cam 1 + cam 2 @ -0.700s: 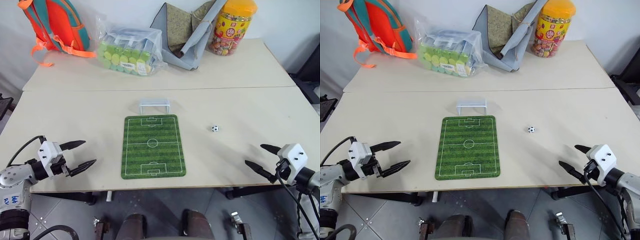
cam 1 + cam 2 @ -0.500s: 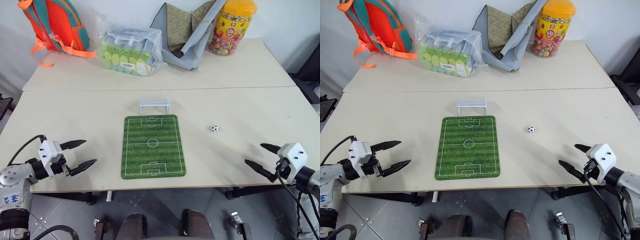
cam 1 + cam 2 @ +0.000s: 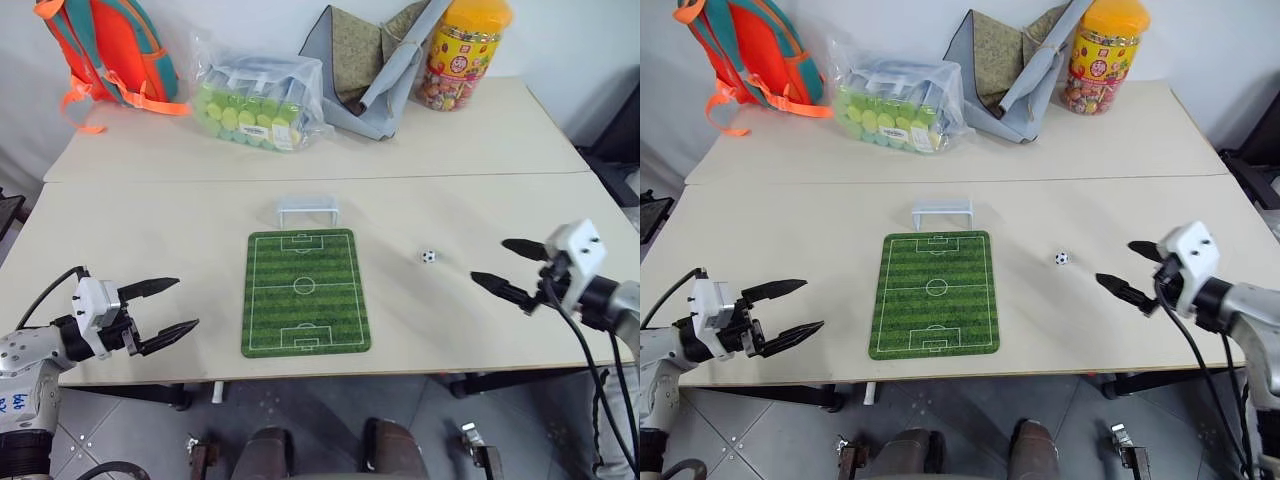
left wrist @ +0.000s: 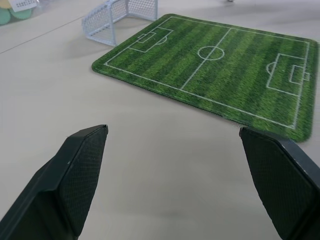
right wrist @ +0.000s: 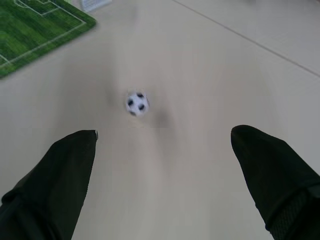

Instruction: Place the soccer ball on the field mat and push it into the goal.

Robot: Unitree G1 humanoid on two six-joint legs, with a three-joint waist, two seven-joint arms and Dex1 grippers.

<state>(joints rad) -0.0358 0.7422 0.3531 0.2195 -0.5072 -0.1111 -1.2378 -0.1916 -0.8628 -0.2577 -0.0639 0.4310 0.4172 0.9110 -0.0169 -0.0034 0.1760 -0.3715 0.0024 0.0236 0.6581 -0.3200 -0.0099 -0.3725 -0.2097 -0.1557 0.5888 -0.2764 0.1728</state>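
Left eye view: one soccer ball (image 3: 429,257), one field mat (image 3: 306,292), one goal (image 3: 308,212); both jaws wide, empty.

soccer ball (image 5: 136,103) blurred in right wrist view, goal (image 5: 95,4) cut off at edge

We see our left gripper (image 3: 158,313) as two slim black fingers, curved and tapering to points, fixed to a small white block with dark fittings. Behind it sits a black collar, then a rounded silver-grey forearm shell bearing blue handwritten marks. A thin black cable loops from the block back along the arm. Our right gripper (image 3: 505,269) has the same pair of pointed black fingers on a white boxy housing, followed by a black ring and a grey sleeve-like arm segment, with black cables hanging below it. Up close, the left fingers (image 4: 75,175) show a fine woven texture on their inner pads.
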